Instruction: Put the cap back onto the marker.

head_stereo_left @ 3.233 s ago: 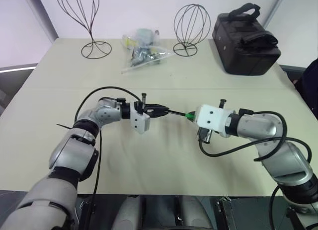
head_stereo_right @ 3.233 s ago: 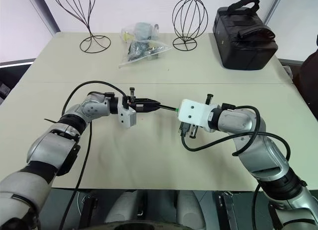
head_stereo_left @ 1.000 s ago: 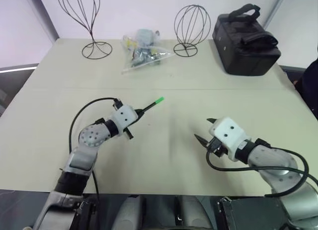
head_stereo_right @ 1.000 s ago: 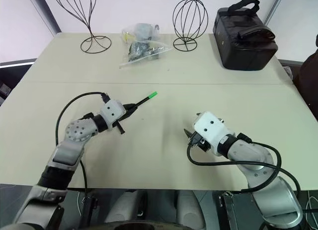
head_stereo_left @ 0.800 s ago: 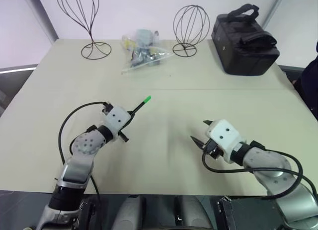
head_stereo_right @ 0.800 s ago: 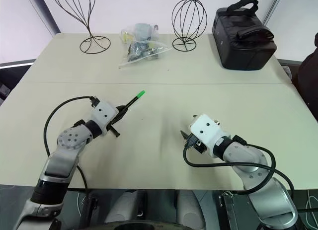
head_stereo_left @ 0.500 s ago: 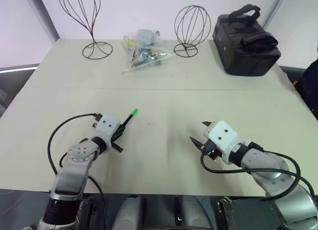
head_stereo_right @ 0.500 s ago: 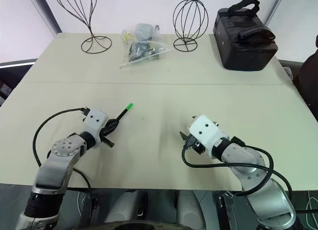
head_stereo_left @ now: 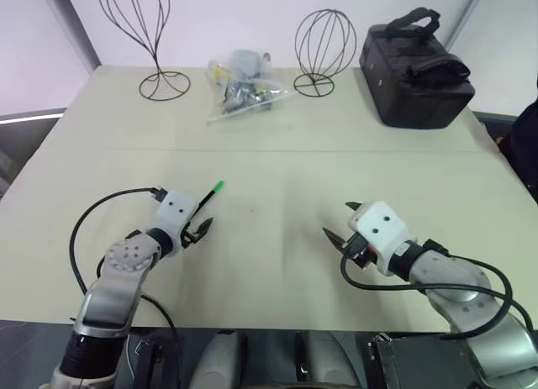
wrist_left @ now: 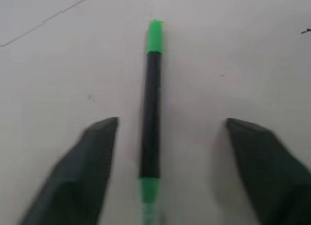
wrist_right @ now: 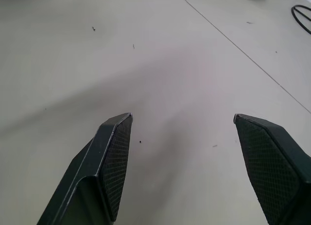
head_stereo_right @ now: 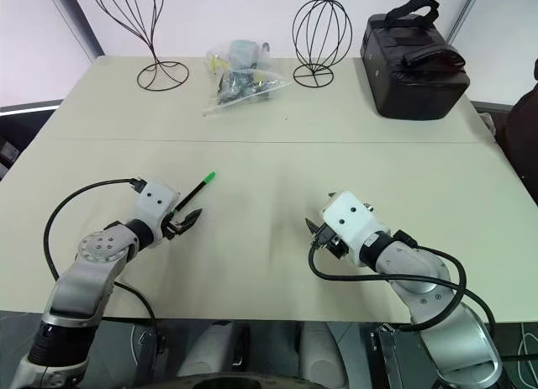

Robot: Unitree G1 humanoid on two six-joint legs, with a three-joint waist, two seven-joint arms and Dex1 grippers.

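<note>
Our marker lies flat on the bench with its cap on, so the job looks done. Our left hand is spread wide, the marker free between its fingers, cap toward one o'clock. Our right hand is spread too, holding nothing.

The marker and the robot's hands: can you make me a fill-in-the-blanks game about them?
1. The marker lies on the table with its ____ cap on the end pointing away from the left gripper.
2. The left gripper's two black fingers stand ____, one on each side of the marker, not touching it.
3. The right gripper holds ____.
4. Far across the table, the black bag stands on the robot's ____ side.

Missing words: green; open; nothing; right
</note>
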